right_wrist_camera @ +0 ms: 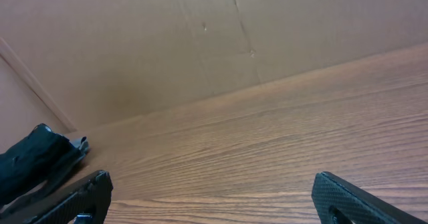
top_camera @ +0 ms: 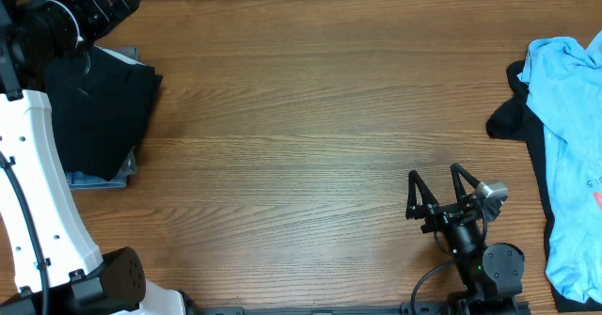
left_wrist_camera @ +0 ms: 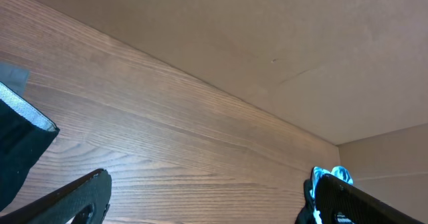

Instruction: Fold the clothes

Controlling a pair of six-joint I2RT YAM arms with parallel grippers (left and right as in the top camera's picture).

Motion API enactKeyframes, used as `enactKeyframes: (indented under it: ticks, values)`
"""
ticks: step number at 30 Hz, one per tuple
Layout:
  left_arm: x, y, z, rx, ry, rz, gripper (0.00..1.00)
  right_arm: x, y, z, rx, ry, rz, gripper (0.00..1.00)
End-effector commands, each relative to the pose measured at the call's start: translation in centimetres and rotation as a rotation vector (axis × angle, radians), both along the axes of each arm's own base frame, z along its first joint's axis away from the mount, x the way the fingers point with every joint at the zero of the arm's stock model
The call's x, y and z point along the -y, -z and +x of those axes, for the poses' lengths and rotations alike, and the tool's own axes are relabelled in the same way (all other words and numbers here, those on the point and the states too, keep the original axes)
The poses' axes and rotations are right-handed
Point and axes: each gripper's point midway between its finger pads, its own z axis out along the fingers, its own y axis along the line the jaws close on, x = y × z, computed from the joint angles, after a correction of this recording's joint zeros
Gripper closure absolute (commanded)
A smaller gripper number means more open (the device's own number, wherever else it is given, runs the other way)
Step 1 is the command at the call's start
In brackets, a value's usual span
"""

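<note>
1. Blue shirt [top_camera: 569,155] lies crumpled at 3 o'clock on the wood table [top_camera: 301,136]. A black cloth [top_camera: 508,118] pokes out from under its left side. It is not folded yet.
2. A black pile [top_camera: 94,118] sits at 9 o'clock on top of some denim [top_camera: 94,179]. It looks neat and flat.
3. Trouble one: the shirt and the black cloth touch and overlap. A grab at the shirt's left edge could pinch both, and then both would drag across the table in a lump.
4. Trouble two: the shirt is soft and bunched. A pinch on just a wrinkle may let it slip or fold crooked.
5. Trouble three: the left gripper [left_wrist_camera: 210,177] hangs at 11 o'clock, just past the black pile. If it drops low while crossing, it could catch the pile and mess it up.
6. The left gripper's fingers are spread wide apart. It holds nothing and touches nothing.
7. The right gripper [top_camera: 435,176] waits between 3 and 4 o'clock, near the shirt but apart from it. Its fingers are spread wide too, with only bare table between them. It holds nothing.
</note>
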Motion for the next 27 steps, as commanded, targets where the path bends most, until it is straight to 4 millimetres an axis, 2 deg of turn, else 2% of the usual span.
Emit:
enactKeyframes:
  ticks: [1, 13, 18, 21, 27]
  values:
    - [0.0, -0.3, -0.2, 0.006, -0.008, 0.001, 0.00, 0.0, 0.2, 0.0, 0.004, 0.003, 0.002, 0.00]
    - [0.0, -0.3, -0.2, 0.005, -0.008, 0.001, 0.00, 0.0, 0.2, 0.0, 0.004, 0.003, 0.002, 0.00]
    - [-0.8, -0.3, -0.2, 0.003, -0.044, 0.029, 0.00, 0.0, 0.2, 0.0, 0.004, 0.003, 0.001, 0.00]
    - [-0.6, -1.0, -0.7, 0.021, -0.045, 0.033, 0.00, 0.0, 0.2, 0.0, 0.004, 0.003, 0.002, 0.00]
    - [0.0, -4.0, -3.0, 0.094, -0.046, 0.052, 0.00, 0.0, 0.2, 0.0, 0.004, 0.003, 0.002, 0.00]
